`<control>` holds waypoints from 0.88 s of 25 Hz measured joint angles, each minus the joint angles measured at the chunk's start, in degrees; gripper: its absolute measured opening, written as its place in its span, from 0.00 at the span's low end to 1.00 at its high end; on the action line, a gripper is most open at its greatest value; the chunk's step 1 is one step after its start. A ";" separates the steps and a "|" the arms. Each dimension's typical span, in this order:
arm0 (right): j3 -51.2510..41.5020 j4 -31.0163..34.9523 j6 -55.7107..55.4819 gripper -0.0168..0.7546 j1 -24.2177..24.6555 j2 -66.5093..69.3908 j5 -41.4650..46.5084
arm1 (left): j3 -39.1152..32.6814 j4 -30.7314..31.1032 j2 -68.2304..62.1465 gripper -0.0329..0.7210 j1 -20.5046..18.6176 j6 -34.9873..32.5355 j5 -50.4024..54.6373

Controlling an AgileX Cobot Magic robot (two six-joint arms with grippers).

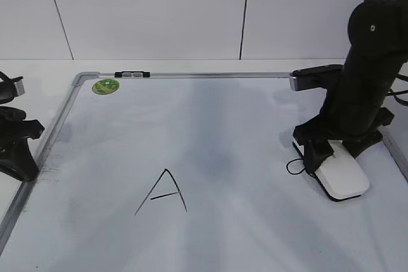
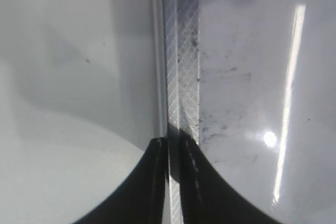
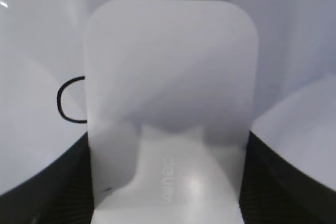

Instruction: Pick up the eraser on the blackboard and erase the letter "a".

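Clamped across its long sides in our right hand (image 3: 168, 203), the eraser (image 3: 170, 103) seems light, rigid and slick-topped beside the letter "a" (image 3: 71, 100).

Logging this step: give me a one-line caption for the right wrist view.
Right gripper holds the white eraser on the whiteboard, to the right of the marker letter "a".

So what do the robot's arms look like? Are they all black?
Mostly, yes. The right arm is chunky matte black with rounded joints, a small pale dot on its upper joint and dark cables beside it. Its right gripper is black too. The left gripper is also black, with a silvery-grey part above it.
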State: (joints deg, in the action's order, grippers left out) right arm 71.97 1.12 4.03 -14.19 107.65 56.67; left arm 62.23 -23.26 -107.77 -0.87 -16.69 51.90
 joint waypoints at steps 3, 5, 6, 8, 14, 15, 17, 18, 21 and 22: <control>1.07 -0.28 0.00 0.72 0.00 1.69 0.11 | 0.00 0.00 0.00 0.10 0.00 0.00 0.00; 1.86 -0.28 0.00 0.72 0.00 2.20 0.25 | 0.00 0.00 0.00 0.10 0.00 0.00 0.00; 1.95 -0.28 0.00 0.72 0.00 2.35 0.45 | 0.00 0.00 0.00 0.10 0.00 0.00 0.00; 2.10 -0.51 0.00 0.72 -0.51 2.49 0.60 | 0.00 0.00 0.00 0.10 0.00 0.00 0.00; 2.23 -0.66 0.00 0.72 -6.30 2.64 0.60 | 0.00 0.00 0.00 0.10 0.00 0.00 0.00; 2.23 0.04 0.00 0.72 -7.55 2.64 0.60 | 0.00 0.00 0.00 0.10 0.00 0.00 0.00; 2.23 0.62 0.00 0.72 -9.71 2.73 0.50 | 0.00 0.00 0.00 0.10 0.00 0.00 0.00; 2.23 0.72 0.00 0.72 -10.60 2.73 0.37 | 0.00 0.00 0.00 0.10 0.00 0.00 0.00; 2.23 0.61 0.00 0.72 -11.23 2.73 0.22 | 0.00 0.00 0.00 0.10 0.00 0.00 0.00; 2.23 0.22 -0.40 0.72 -11.23 2.73 0.22 | 0.00 0.00 0.00 0.10 0.00 0.00 0.00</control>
State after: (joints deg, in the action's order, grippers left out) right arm 74.20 1.34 3.63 -25.42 110.38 56.89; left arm 62.23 -23.26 -107.77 -0.87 -16.69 51.90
